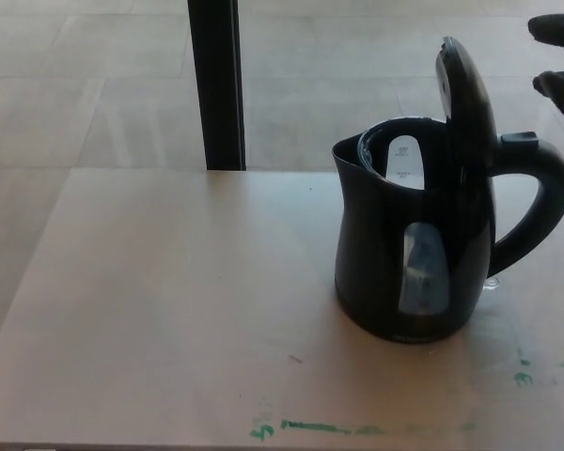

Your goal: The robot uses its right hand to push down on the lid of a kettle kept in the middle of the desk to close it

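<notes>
1. Nearest the camera, you had green marks [310,428] along the front edge of the desk [150,310]. They bore no risk to the task.

2. The kettle [409,254] stood upright on the desk, right of centre, spout to the robot's left and handle [536,202] to its right. Its base was narrow against its height; a sideways shove could have tipped or slid it.

3. The lid [462,103] stood nearly vertical on its hinge by the handle, fully open. The closing step was not yet done. In my judgement, pressure on the lid's back face rather than its top edge would have driven the kettle leftward across the desk instead of swinging the lid down.

4. Your right hand [559,66] showed at the upper right edge, above and beyond the handle, apart from the lid. Two dark fingers [556,28] were spread with nothing between them: released, holding nothing. Most of it was cut off by the frame, so you could not confirm its line of approach. A low approach risked snagging the handle.

5. The left hand did not show.

6. Farthest, a black post [216,85] stood on the floor beyond the desk, well clear.
</notes>
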### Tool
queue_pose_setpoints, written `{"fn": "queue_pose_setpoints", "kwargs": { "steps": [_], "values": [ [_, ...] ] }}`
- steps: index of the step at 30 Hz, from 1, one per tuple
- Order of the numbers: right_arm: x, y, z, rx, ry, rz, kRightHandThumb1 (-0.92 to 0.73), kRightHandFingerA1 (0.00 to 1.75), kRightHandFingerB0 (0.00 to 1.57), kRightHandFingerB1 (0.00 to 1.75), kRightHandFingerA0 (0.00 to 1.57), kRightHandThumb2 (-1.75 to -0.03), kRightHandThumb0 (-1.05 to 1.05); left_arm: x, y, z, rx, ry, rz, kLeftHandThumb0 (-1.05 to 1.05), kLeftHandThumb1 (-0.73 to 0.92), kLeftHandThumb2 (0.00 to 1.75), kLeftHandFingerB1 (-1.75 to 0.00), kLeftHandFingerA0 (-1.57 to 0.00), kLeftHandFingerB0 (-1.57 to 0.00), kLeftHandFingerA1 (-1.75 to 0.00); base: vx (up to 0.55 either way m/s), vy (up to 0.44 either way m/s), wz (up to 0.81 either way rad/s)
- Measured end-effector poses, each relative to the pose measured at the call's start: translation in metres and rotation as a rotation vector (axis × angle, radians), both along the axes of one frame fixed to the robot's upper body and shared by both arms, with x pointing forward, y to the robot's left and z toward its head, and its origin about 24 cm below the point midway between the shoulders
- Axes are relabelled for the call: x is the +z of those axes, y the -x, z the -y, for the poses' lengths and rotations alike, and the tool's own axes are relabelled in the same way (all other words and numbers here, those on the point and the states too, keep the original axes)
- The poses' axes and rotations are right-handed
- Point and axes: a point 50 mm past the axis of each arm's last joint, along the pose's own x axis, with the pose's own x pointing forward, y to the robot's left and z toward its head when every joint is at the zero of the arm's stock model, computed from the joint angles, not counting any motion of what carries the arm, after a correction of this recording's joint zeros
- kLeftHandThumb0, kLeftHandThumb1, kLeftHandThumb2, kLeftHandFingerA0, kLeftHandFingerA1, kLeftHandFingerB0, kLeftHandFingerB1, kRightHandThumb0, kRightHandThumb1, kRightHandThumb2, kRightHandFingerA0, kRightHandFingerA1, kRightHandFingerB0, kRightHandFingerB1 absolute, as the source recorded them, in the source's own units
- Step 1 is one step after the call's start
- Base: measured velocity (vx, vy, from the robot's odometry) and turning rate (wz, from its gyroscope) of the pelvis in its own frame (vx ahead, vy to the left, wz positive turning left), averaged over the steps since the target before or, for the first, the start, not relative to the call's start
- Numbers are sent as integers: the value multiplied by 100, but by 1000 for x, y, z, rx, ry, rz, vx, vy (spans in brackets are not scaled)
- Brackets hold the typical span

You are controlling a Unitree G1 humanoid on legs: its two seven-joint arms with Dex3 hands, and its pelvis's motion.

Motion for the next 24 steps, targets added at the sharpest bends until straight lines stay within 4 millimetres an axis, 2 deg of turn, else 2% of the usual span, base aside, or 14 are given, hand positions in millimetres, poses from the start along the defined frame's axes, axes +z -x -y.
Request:
{"fn": "queue_pose_setpoints", "kwargs": {
  "steps": [1,12,15,17,18,22,23,24],
  "values": [
    [0,-1,-1,-1,13,-3,-72,49,36,33,34,-63,-79,0,0,0,-1,-1,0,-78,70,61,-38,-41,-38,-52,0,0,0],
    [27,-17,-23,38,85,46,-70,46,39,32,35,-62,-80,1,3,-1,-1,1,-2,-75,71,62,-40,-43,-40,-57,0,0,0],
    [35,-19,-34,58,115,64,-69,48,40,33,38,-62,-77,1,3,-2,-10,-2,-10,-77,74,63,-37,-43,-38,-45,0,0,0],
    [40,-20,-40,68,144,78,-69,48,40,33,38,-62,-77,1,4,-2,-22,-5,-19,-77,74,63,-37,-43,-38,-45,0,0,0],
    [41,-21,-43,74,158,84,-60,52,39,38,39,-70,-83,1,4,-1,-29,-7,-22,-76,74,63,-38,-43,-37,-46,0,0,0],
    [38,-22,-57,107,224,89,-60,52,38,40,40,-72,-83,3,3,-4,-46,-18,-30,-74,72,62,-38,-45,-40,-46,0,0,0],
    [35,-22,-60,115,247,87,-69,49,42,37,42,-61,-76,4,3,-5,-46,-21,-31,-75,71,62,-38,-44,-39,-45,0,0,0],
    [32,-22,-62,122,266,86,-60,50,39,38,41,-69,-82,4,3,-5,-46,-22,-31,-74,72,62,-38,-44,-39,-46,0,0,0]
  ]
}}
